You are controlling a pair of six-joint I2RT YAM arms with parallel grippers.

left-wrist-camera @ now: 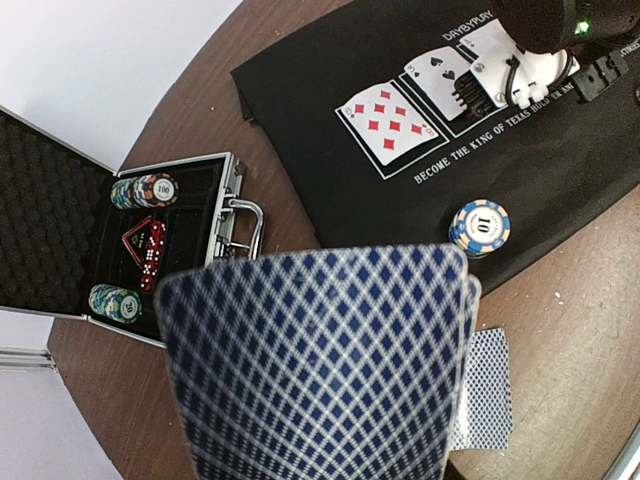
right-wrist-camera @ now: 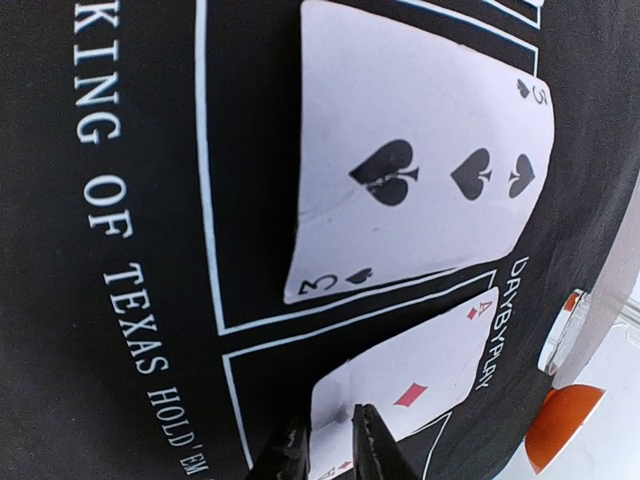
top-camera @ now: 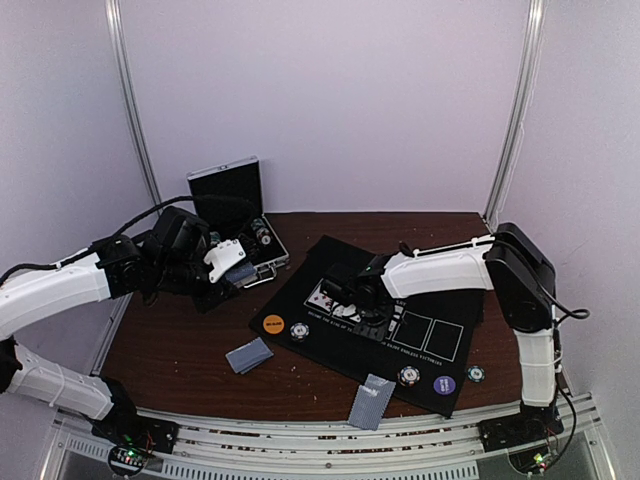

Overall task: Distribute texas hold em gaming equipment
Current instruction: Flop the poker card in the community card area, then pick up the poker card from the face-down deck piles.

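Note:
My left gripper point(top-camera: 228, 266) hovers beside the open case, shut on a stack of blue-backed playing cards point(left-wrist-camera: 320, 370) that hides its fingers in the left wrist view. My right gripper point(right-wrist-camera: 330, 420) is low over the black mat point(top-camera: 330, 262), slightly open at the near end of the ace of diamonds point(right-wrist-camera: 420, 380). A three of spades point(right-wrist-camera: 420, 150) lies face up in the neighbouring rectangle, and a diamonds card point(left-wrist-camera: 388, 125) in another. Chips point(top-camera: 299, 331) point(top-camera: 408, 376) point(top-camera: 475, 374), an orange button point(top-camera: 273, 324) and a purple button point(top-camera: 444, 384) lie around the mat. Face-down cards point(top-camera: 249, 355) point(top-camera: 372, 400) lie near the front.
An open aluminium case point(left-wrist-camera: 150, 250) with chip stacks and red dice stands at the back left of the table. The right arm point(top-camera: 440, 270) stretches across the mat from the right. The table's front edge runs just beyond the face-down cards.

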